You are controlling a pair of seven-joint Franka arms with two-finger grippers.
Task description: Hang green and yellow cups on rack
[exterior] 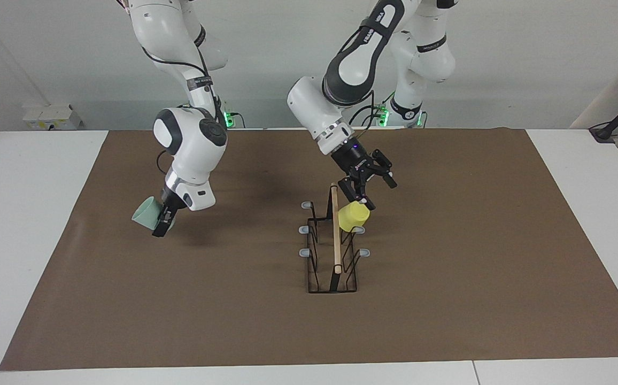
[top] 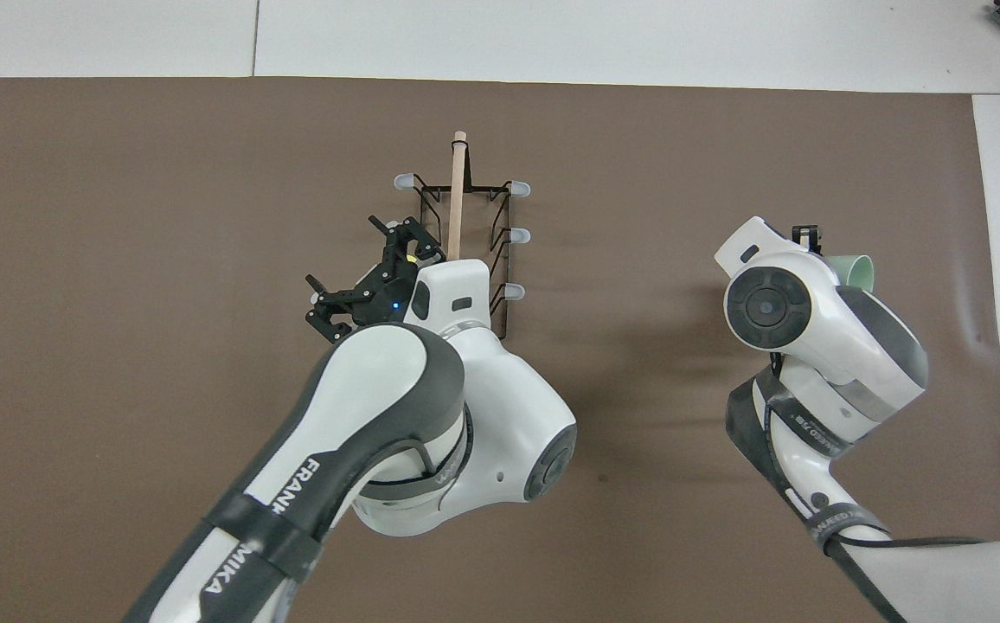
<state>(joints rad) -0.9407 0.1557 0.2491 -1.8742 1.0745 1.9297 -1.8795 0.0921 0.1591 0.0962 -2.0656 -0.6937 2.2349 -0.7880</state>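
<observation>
- My left gripper [exterior: 369,184] hangs spread wide just above the yellow cup [exterior: 353,216], gripping nothing.
- That cup sits mouth-down on a prong of the rack [exterior: 335,235], on the side toward my left arm's end of the table, at the end nearest me.
- My right gripper [exterior: 163,218] is clamped on the green cup [exterior: 147,213], held tilted above the mat [exterior: 448,299], well apart from the rack.
- Risk: pulling my left fingers away carelessly could clip the yellow cup and knock it off its prong.
- Risk: the green cup is gripped around its body; if it slips, it will meet the prong skewed.
</observation>
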